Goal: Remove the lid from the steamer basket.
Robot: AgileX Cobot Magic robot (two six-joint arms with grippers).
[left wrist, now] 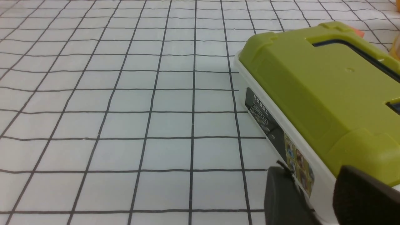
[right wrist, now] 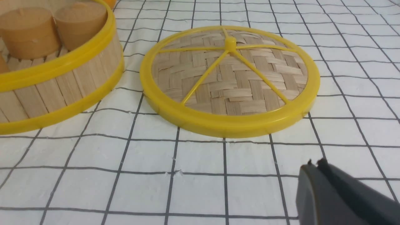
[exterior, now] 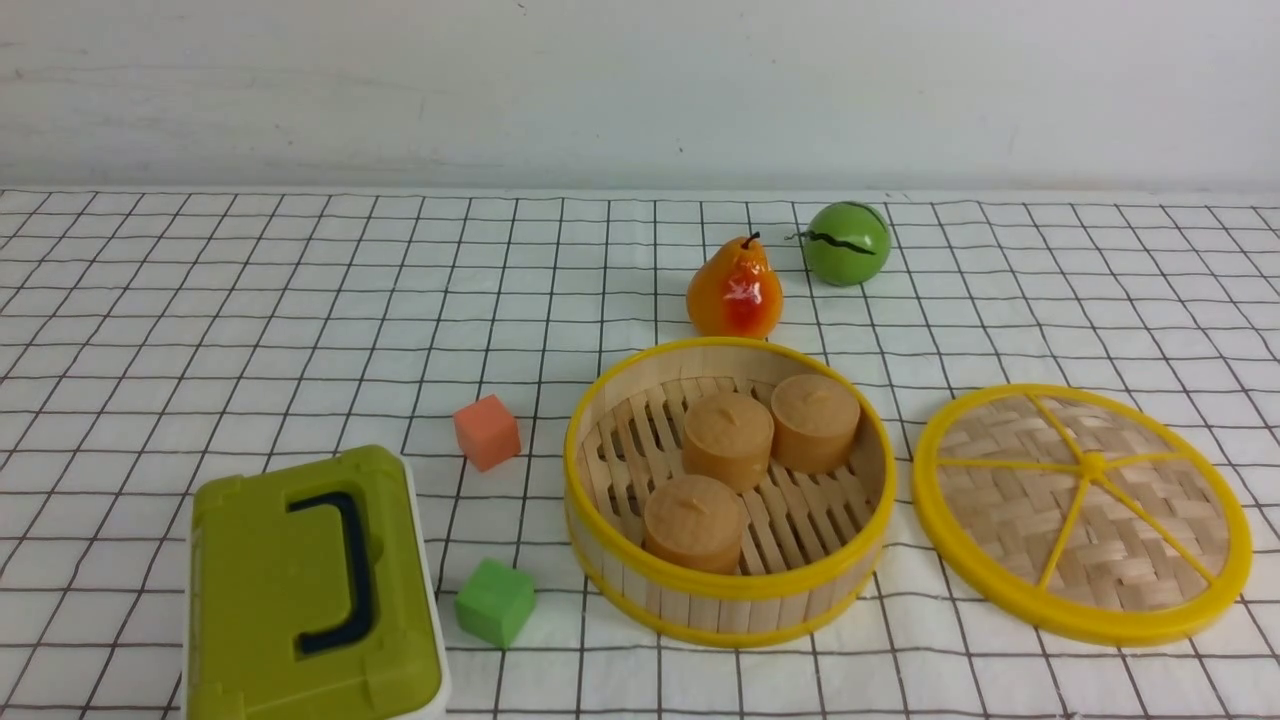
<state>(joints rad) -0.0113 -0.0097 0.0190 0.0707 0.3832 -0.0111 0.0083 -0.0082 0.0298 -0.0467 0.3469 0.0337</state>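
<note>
The checked cloth is covering the whole bench, and its far-left stretch is lying bare up to the far edge. The olive-green box is sitting at the near edge, left of centre, its near end running out of the front view. The lid is lying flat on the cloth toward the right edge, just beside the steamer basket and apart from it by a narrow strip of cloth. The steamer basket is standing uncovered near the middle, holding three tan cakes. A pear and a green ball are resting beyond it toward the far edge. An orange cube and a green cube are sitting between box and basket.

The right gripper is hovering clenched and empty over bare cloth, near the lid's rim but not touching it. The left gripper is hanging beside the box's white side with its fingers parted, grasping nothing.
</note>
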